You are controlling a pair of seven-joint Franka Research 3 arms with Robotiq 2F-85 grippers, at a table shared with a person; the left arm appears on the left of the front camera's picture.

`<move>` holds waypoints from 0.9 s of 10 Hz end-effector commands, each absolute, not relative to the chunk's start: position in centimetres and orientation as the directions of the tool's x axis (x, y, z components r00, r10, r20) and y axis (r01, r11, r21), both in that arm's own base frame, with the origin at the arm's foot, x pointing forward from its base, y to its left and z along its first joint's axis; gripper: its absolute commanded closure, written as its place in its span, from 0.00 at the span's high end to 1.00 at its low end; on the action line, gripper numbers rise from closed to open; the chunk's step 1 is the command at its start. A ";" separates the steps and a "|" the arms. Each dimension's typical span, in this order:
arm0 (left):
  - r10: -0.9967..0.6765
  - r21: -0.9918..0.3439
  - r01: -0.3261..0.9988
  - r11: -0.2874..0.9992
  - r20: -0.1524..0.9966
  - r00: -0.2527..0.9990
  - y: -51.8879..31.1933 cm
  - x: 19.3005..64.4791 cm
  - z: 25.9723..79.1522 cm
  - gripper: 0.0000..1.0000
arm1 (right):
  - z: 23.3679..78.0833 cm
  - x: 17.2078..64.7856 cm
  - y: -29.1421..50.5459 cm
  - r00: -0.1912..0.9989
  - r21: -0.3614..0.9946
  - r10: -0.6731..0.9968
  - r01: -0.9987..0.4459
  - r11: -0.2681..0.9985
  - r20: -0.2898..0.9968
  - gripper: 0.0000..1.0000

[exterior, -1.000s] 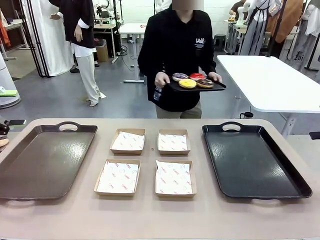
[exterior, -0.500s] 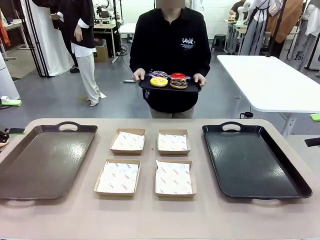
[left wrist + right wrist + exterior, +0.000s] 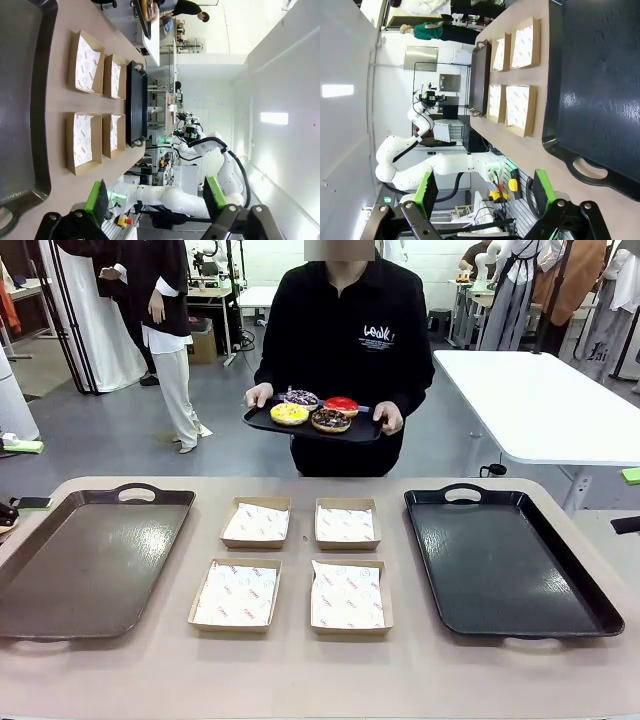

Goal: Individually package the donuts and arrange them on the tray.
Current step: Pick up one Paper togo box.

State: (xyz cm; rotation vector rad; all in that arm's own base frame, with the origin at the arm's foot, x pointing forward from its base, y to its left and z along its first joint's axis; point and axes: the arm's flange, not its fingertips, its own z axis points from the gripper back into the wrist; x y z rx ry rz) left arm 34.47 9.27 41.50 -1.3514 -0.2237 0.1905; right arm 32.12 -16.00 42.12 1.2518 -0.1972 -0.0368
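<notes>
The robot's left hand (image 3: 156,195) stands with its green-padded fingers spread wide and nothing between them, looking along the counter (image 3: 300,670) from its left end. The right hand (image 3: 485,191), just as wide and just as empty, faces in from the right end. Between them four paper-lined boxes (image 3: 236,595) lie open in two rows of two at mid-counter. A brown tray (image 3: 90,560) lies at their left and a black tray (image 3: 510,565) at their right, both bare.

The donuts (image 3: 289,414) are not yet on the counter. A person beyond its far edge holds them waist-high, well apart from both robot hands, on a small black serving tray (image 3: 262,422). No donut is boxed and none is set on a tray, so the whole job appears to lie ahead: four donuts to pack singly, then to arrange.

The donuts lie flat, glaze up, two by two. As rings they have no long axis and point no way. The serving tray's long side runs left to right.
</notes>
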 end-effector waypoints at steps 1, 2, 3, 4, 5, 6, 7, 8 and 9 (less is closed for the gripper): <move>0.270 -0.981 -0.007 0.194 0.046 0.962 9.2 34.5 41.6 1.00 | 42.2 32.1 -15.9 0.983 0.949 -0.134 -0.083 0.306 0.129 1.00; 0.270 -0.981 -0.007 0.194 0.046 0.962 9.2 34.5 41.6 1.00 | 42.2 32.1 -15.9 0.983 0.949 -0.134 -0.083 0.306 0.129 1.00; 0.270 -0.981 -0.007 0.194 0.046 0.962 9.2 34.5 41.6 1.00 | 42.2 32.1 -15.9 0.983 0.949 -0.134 -0.083 0.306 0.129 1.00; 0.270 -0.981 -0.007 0.194 0.046 0.962 9.2 34.5 41.6 1.00 | 42.2 32.1 -15.9 0.983 0.949 -0.134 -0.083 0.306 0.129 1.00; 0.270 -0.981 -0.007 0.194 0.046 0.962 9.2 34.5 41.6 1.00 | 42.2 32.1 -15.9 0.983 0.949 -0.134 -0.083 0.306 0.129 1.00; 0.270 -0.981 -0.007 0.194 0.046 0.962 9.2 34.5 41.6 1.00 | 42.2 32.1 -15.9 0.983 0.949 -0.134 -0.083 0.306 0.129 1.00; 0.270 -0.981 -0.007 0.194 0.046 0.962 9.2 34.5 41.6 1.00 | 42.2 32.1 -15.9 0.983 0.949 -0.134 -0.083 0.306 0.129 1.00; 0.270 -0.981 -0.007 0.194 0.046 0.962 9.2 34.5 41.6 1.00 | 42.2 32.1 -15.9 0.983 0.949 -0.134 -0.083 0.306 0.129 1.00; 0.270 -0.981 -0.007 0.194 0.046 0.962 9.2 34.5 41.6 1.00 | 42.2 32.1 -15.9 0.983 0.949 -0.134 -0.083 0.306 0.129 1.00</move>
